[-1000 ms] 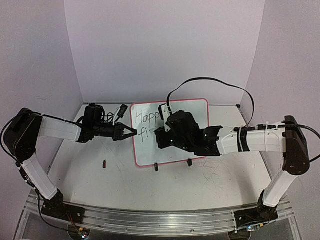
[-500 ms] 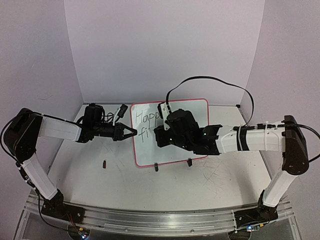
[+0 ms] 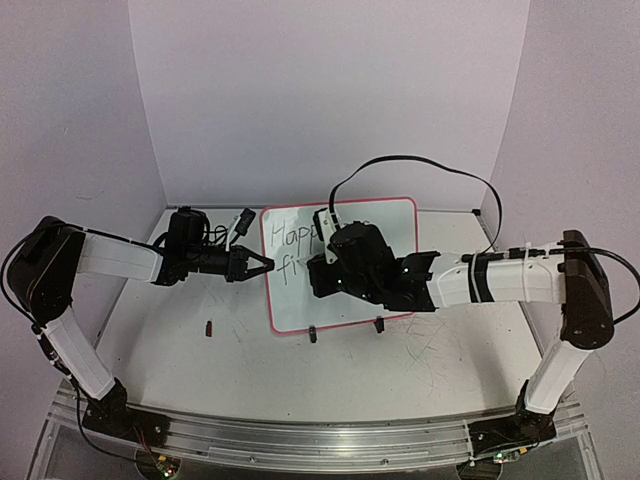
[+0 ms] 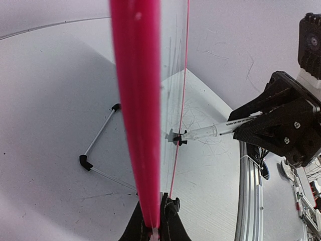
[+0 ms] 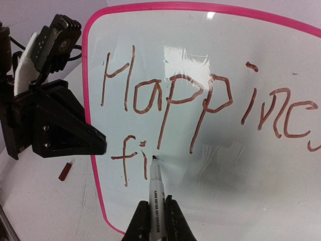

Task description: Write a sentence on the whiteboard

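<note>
The whiteboard (image 3: pixel 296 306) stands upright at mid table, white with a pink frame (image 4: pixel 135 100). My left gripper (image 3: pixel 265 266) is shut on its left edge, the frame pinched between the jaws (image 4: pixel 154 228). The sentence (image 5: pixel 165 95) is thin reddish-brown lettering, "Happines" on top and "fi" (image 5: pixel 133 160) below. My right gripper (image 5: pixel 156 221) is shut on a marker (image 5: pixel 156 186). The marker's tip rests on the board just right of the "i". From above, the right gripper (image 3: pixel 316 273) covers the middle of the board.
A small dark red cap (image 3: pixel 209 327) lies on the table left of the board. Two black clip feet (image 3: pixel 312 335) hold up the board's lower edge. A black cable (image 3: pixel 420 160) loops above the right wrist. Purple walls close in the back and sides.
My right gripper with the marker has crept slightly left and toward the back across the board. The left arm and the board have stayed still.
</note>
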`<state>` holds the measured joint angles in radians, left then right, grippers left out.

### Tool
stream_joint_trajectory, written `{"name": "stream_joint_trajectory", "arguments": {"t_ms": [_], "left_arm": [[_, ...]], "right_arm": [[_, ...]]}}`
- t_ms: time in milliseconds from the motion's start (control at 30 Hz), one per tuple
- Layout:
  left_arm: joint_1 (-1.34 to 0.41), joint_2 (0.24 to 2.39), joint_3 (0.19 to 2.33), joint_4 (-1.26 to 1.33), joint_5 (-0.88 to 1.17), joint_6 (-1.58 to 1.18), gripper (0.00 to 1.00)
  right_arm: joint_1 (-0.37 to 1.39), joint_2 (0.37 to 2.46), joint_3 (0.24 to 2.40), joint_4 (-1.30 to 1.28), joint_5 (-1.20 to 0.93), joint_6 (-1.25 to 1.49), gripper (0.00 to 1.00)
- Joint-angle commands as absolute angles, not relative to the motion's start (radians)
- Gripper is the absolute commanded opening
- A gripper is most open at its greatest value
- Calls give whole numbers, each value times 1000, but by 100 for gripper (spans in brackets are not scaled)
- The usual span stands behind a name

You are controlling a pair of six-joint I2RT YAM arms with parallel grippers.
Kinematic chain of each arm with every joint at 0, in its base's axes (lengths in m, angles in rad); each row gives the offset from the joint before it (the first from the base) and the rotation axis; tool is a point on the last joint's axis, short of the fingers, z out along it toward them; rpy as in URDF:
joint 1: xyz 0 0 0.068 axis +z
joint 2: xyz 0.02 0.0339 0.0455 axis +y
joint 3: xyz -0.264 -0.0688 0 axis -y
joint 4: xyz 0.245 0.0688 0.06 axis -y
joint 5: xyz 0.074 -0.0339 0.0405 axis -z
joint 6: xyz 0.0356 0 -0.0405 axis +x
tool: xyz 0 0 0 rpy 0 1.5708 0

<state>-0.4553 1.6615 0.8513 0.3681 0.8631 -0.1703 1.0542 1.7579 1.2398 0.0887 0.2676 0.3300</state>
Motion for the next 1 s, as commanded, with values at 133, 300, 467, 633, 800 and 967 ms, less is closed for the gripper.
{"name": "stream_joint_trajectory", "arguments": {"t_ms": [133,300,467,633,800,967], "left_arm": [[-460,1683,878,312,759,-120,0],[-460,1686,879,311,759,-120,0],[-460,1690,881,311,762,-120,0],[-460,1690,881,311,762,-120,0],[-460,1692,880,311,762,-120,0],[-460,1689,882,310,760,-120,0]], "right_arm": [[1049,1753,1263,74,281,344,0],[1052,1743,1237,71,276,362,0],[1058,1739,1216,70,271,375,0],[1063,1735,1204,68,267,385,0],[1064,1737,1207,66,277,384,0],[1063,1750,1238,66,286,374,0]]}}
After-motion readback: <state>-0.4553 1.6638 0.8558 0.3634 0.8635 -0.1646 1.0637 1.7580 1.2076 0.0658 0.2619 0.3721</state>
